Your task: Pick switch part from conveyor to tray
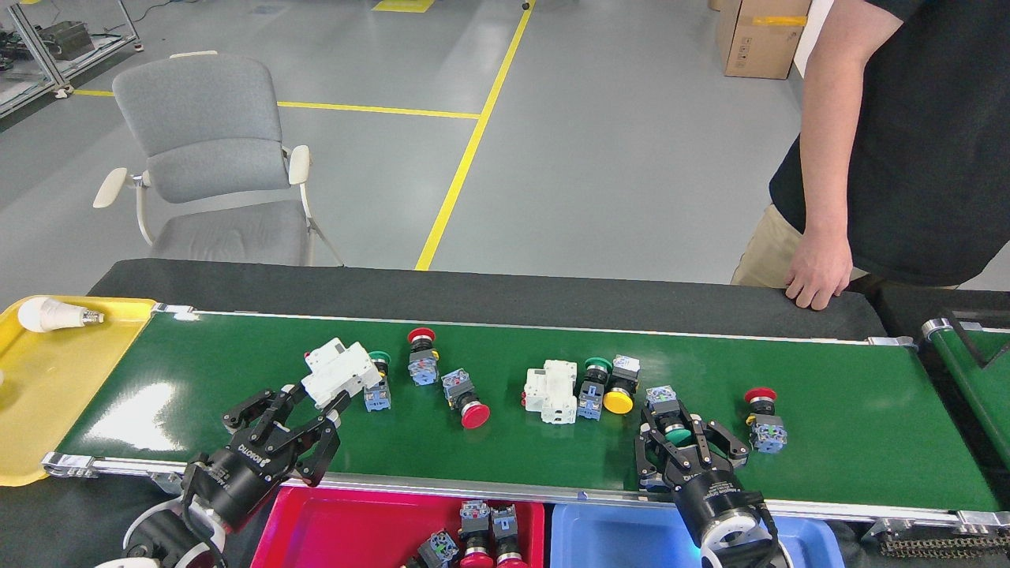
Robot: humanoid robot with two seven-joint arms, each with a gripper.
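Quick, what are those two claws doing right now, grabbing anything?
Left gripper: nearly shut, holding the white breaker.
Right gripper: fingers around the green-capped switch; a firm grip cannot be told.

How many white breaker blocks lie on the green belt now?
1: one white breaker mid-belt on the conveyor; another is held up in the left pincer. None seems hidden.

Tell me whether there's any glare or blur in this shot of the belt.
Head view: a bright white glare patch sits on the glossy dark-green conveyor belt near its left end; the small switch parts are sharp, and the grey padded chair beyond stays in focus too.
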